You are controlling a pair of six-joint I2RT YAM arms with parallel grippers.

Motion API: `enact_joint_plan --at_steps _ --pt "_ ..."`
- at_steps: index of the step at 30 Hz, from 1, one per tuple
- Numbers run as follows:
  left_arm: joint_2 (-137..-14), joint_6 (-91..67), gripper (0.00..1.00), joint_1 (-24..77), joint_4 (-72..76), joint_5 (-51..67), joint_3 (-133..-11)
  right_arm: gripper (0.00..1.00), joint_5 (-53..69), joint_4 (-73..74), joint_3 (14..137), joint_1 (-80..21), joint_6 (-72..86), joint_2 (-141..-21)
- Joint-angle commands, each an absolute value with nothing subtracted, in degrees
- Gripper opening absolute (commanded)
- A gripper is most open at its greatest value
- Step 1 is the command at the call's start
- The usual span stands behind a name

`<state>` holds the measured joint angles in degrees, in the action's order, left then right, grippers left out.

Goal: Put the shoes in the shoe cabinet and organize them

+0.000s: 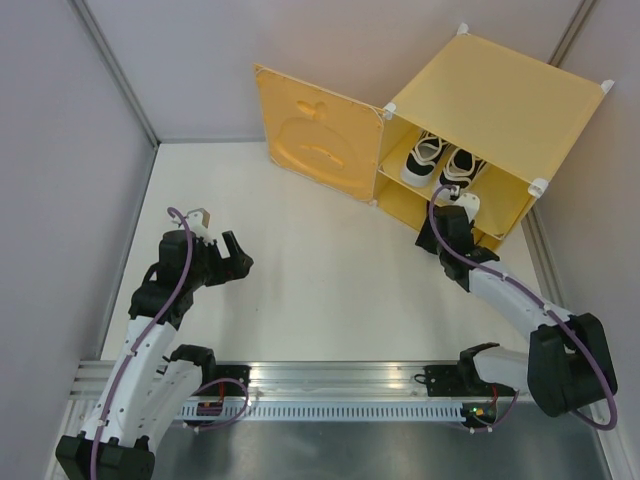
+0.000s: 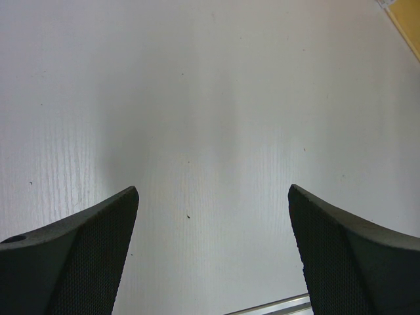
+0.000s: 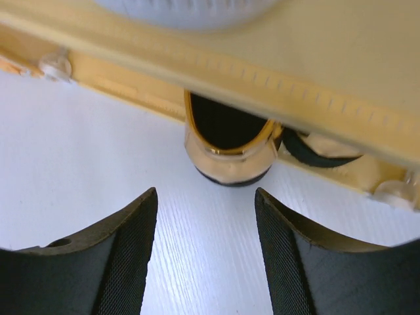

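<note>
Large yellow-orange plastic cube cabinet (image 1: 500, 90) with white corner connectors, standing at the far right of the white table (image 1: 300, 260). Its hinged door (image 1: 320, 135), embossed with a smiling face, is swung fully open to the left. The upper compartment, above the single inner shelf (image 3: 262, 72), holds two black sneakers with white trim (image 1: 460, 168), side by side with heels toward the opening. The lower compartment holds the two shiny metallic gold pointed loafers. The right wrist view shows one gold loafer (image 3: 230, 151), black inside, with its heel protruding past the cabinet's front edge onto the table. The second gold loafer (image 3: 321, 147) lies just beside it on the right, largely hidden under the shelf edge and blurred. The right arm (image 1: 510, 300) reaches forward and low, placing the right gripper (image 3: 205, 197) at the mouth of the lower compartment. Its jaws stand moderately apart and grasp nothing; the protruding heel lies just beyond the fingertips, not touching them. The left arm (image 1: 150, 330) is bent upward over the left part of the table, well apart from the cabinet. The left gripper (image 1: 240, 252) points toward the table centre, its jaws spread wide with only bare table surface between them.
</note>
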<state>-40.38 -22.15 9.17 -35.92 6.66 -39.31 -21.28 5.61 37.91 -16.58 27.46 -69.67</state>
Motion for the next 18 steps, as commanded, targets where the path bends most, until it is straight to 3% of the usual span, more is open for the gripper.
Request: enact_joint_plan --at_steps 1,6,18 --pt "-39.9 -22.0 0.97 9.1 -35.1 7.9 -39.2 0.65 -14.9 7.3 34.5 -16.5 30.5 -68.3" --pt "-39.9 -22.0 0.97 9.1 -35.1 7.9 -39.2 0.65 -13.1 3.4 30.5 -16.6 30.8 -72.1" --pt "-40.1 -22.1 0.96 9.1 -35.1 7.6 -39.1 0.64 -16.6 -3.9 36.7 -16.6 25.3 -84.8"
